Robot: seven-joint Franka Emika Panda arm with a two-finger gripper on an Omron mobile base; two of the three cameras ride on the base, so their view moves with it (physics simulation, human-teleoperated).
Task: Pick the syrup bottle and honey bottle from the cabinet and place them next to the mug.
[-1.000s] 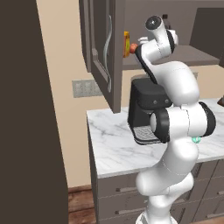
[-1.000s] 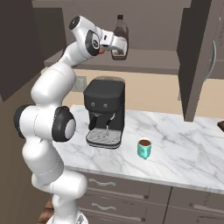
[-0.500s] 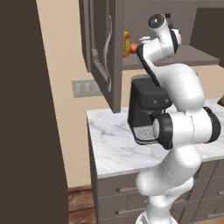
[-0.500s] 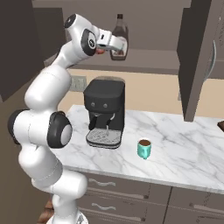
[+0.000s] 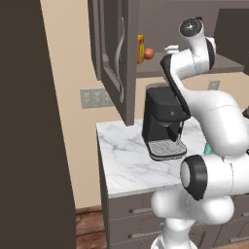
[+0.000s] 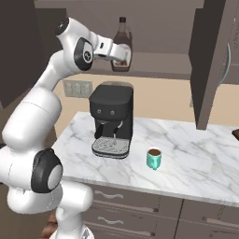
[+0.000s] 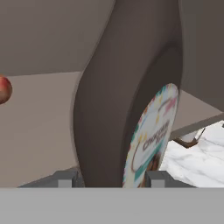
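Since a second ago the arm has drawn back a little from the cabinet, and the gripper has stayed closed on the syrup bottle. Its jaws are narrowed against the bottle's lower body, one finger on each side, as the hand view shows with the bottle filling the gap between the two fingertips and its round label turned to the right. The bottle is held upright in the air in front of the cabinet shelf, its neck and cap rising above the gripper.

The honey bottle sits at the shelf's front edge, well to the gripper's left, with a small red ball just beside it; the ball also shows far left in the hand view. The shelf between the ball and the syrup bottle is bare.

Below the gripper a black coffee machine stands on the marble surface. The mug is lower and to the right, apart from the machine, with open surface around it. An open cabinet door hangs to the gripper's right, another to its left.
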